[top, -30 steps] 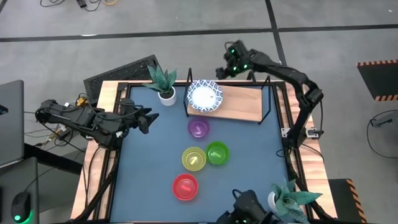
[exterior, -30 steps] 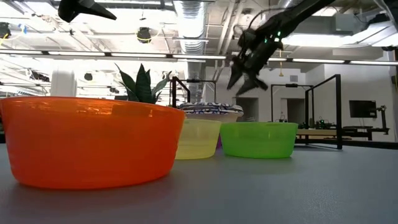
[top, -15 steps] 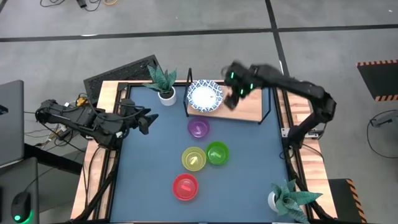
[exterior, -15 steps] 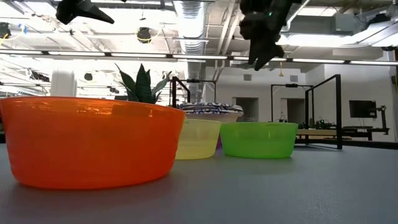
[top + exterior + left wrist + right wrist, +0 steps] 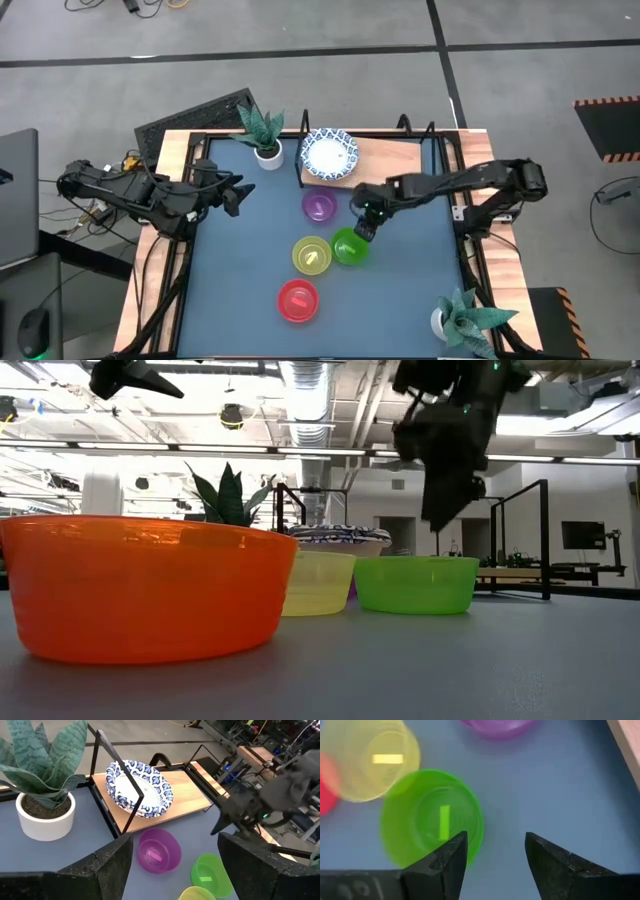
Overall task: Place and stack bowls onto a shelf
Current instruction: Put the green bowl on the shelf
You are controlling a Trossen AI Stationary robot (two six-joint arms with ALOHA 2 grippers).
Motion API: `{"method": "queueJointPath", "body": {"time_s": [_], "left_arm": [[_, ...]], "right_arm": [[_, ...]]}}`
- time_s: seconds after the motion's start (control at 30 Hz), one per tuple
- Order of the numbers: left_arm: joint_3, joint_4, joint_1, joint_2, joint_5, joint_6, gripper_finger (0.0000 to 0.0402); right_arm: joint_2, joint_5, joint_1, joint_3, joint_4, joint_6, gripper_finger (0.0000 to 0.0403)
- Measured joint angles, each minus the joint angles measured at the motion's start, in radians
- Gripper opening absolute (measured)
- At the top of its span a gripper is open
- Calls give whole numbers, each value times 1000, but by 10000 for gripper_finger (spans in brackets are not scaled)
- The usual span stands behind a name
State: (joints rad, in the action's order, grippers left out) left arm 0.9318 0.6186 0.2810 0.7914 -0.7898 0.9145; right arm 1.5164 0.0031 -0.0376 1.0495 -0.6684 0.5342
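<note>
A stack of white bowls with blue patterned rims (image 5: pixel 329 155) sits on the left end of the wooden shelf (image 5: pixel 390 168). The purple bowl (image 5: pixel 319 207), green bowl (image 5: pixel 349 246), yellow bowl (image 5: pixel 311 255) and red bowl (image 5: pixel 298 301) stand on the blue table. My right gripper (image 5: pixel 364 228) hovers open just above the green bowl's far right rim (image 5: pixel 475 827), touching nothing. My left gripper (image 5: pixel 236 194) waits open near the table's left edge, high above the tabletop (image 5: pixel 135 375).
A potted spiky plant (image 5: pixel 264 133) stands at the far left corner beside the shelf, another (image 5: pixel 462 318) at the near right corner. The shelf's black wire frame (image 5: pixel 303 150) rises around the board. Blue tabletop shows to the right of the green bowl.
My right gripper has swung from above the shelf's far edge toward the near side and down, coming over the table to the green bowl. The bowls and the left arm have stayed put.
</note>
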Motion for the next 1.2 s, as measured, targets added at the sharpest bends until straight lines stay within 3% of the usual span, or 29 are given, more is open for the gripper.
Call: {"method": "queueJointPath", "body": {"time_s": [0.53, 0.67, 0.83, 1.0, 1.2], "left_arm": [[0, 4, 0, 0, 26, 33, 274], [0, 5, 0, 0, 26, 33, 274], [0, 5, 0, 0, 26, 33, 274], [0, 16, 0, 0, 25, 33, 274], [-1, 21, 0, 1, 24, 34, 274]], "right_arm": [[189, -8, 39, -46, 101, -9, 220], [190, -14, 37, -46, 103, -4, 168], [185, -39, 38, -46, 98, -3, 30], [140, -65, 35, -46, 88, 5, 23], [-49, -121, -45, -23, -11, 1, 23]]}}
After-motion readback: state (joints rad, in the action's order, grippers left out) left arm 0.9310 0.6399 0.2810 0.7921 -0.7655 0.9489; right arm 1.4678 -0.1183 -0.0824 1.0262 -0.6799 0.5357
